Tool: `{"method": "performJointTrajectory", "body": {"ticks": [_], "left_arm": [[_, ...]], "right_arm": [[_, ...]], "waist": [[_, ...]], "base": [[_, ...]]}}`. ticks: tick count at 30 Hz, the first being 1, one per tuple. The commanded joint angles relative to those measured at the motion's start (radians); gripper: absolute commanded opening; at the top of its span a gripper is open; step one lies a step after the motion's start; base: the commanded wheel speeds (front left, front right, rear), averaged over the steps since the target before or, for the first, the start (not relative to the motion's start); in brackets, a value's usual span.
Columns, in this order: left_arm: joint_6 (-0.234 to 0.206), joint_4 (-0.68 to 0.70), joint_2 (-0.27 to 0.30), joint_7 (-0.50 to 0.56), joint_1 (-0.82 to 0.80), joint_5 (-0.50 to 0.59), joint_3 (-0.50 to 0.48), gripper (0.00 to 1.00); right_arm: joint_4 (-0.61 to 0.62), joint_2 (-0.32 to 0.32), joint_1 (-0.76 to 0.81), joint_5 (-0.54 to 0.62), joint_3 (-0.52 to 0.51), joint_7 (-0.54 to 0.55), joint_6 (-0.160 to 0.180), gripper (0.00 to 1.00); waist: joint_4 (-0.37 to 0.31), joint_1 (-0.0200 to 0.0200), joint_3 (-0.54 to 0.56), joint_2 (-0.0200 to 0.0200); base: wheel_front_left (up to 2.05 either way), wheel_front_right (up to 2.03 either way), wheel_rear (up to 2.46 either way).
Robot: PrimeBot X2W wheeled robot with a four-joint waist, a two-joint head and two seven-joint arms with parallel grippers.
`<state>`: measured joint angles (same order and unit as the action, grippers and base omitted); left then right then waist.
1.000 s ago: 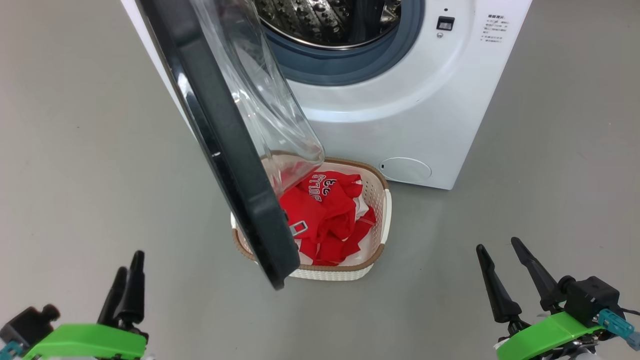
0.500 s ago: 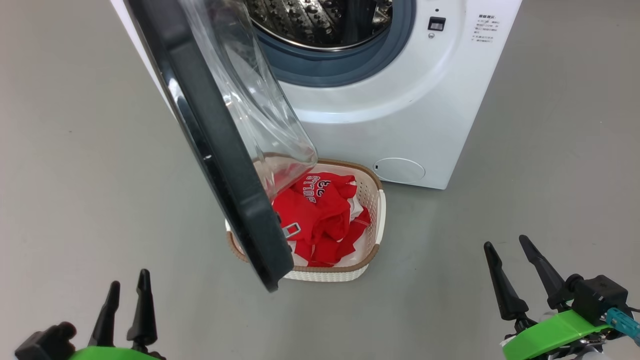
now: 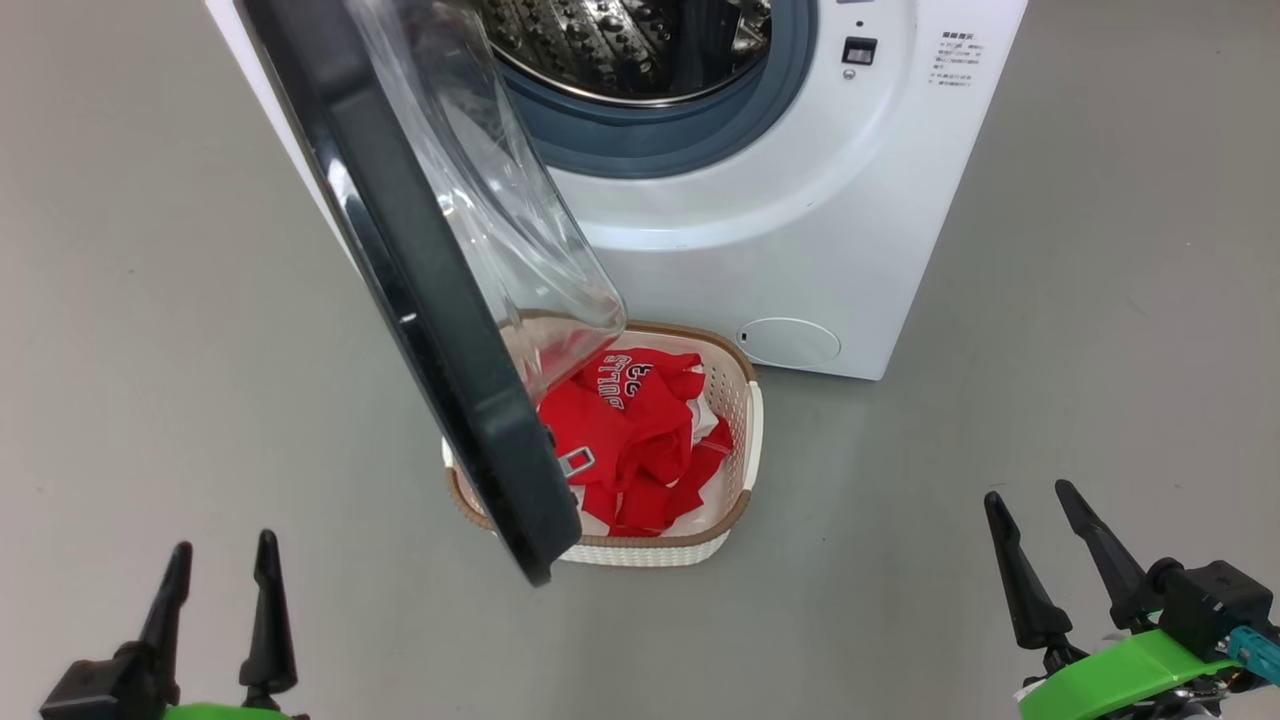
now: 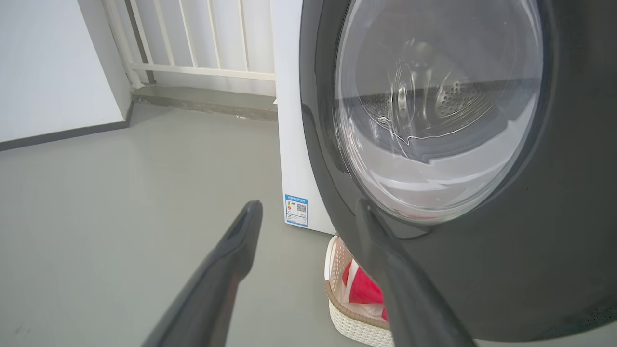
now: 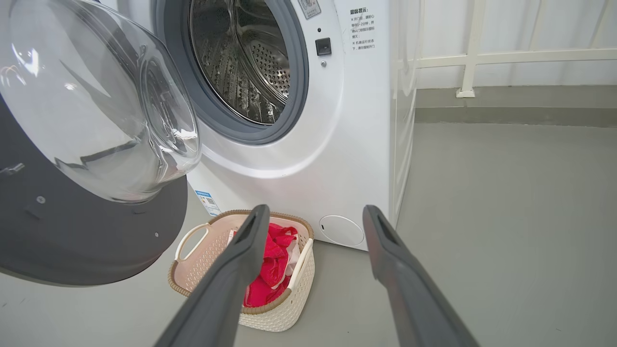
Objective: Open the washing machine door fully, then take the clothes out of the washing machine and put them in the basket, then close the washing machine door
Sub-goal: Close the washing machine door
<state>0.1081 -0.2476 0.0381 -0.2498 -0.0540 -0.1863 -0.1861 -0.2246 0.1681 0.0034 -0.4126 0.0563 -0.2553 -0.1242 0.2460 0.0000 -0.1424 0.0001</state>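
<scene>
Laundry corner seen from above: the washing machine (image 3: 780,220) is standing on a grey floor (image 3: 150,300), with the washing machine door (image 3: 425,300) swung out towards the robot's left. The door's black rim and glass bowl are hanging over the left part of the basket (image 3: 650,550). The basket is sitting on the floor, close against the foot of the machine's front, and the clothes (image 3: 625,430) are lying bunched inside it, red with white lettering. No fabric is being shown in the visible part of the steel drum (image 3: 620,40). Both grippers are being held low and well back from the machine, the left gripper (image 3: 222,542) at the lower left and the right gripper (image 3: 1026,491) at the lower right. The fingers of each are spread apart and nothing is being grasped. Only the closing of the door appears to be left. Trouble is being risked in three ways: a glancing push could let the fingers slide off the glossy rim; a weak push could leave the latch uncaught; a low sweep of an arm could knock the basket and spill the clothes
</scene>
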Motion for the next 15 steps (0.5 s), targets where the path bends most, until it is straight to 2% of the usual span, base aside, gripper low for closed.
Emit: {"method": "performJointTrajectory", "body": {"ticks": [1, 7, 15], "left_arm": [[-0.01, 0.031, 0.013, -0.012, 0.007, 0.003, -0.03, 1.0], [-0.047, 0.03, 0.012, -0.012, 0.035, -0.009, 0.017, 1.0], [-0.053, 0.012, 0.012, -0.012, 0.034, -0.026, 0.03, 1.0]], "right_arm": [[0.027, 0.015, -0.001, 0.002, 0.017, -0.006, -0.007, 1.0], [0.028, 0.014, 0.0, 0.003, 0.012, -0.006, -0.007, 1.0], [0.029, 0.013, -0.003, 0.004, 0.013, -0.006, -0.007, 1.0]], "waist": [[-0.001, 0.0, -0.001, -0.0001], [-0.001, 0.0, -0.002, -0.0001], [0.002, 0.0, -0.005, -0.0001]], "base": [[0.0, 0.0, 0.0], [0.0, 0.0, 0.0], [0.0, 0.0, 0.0]]}}
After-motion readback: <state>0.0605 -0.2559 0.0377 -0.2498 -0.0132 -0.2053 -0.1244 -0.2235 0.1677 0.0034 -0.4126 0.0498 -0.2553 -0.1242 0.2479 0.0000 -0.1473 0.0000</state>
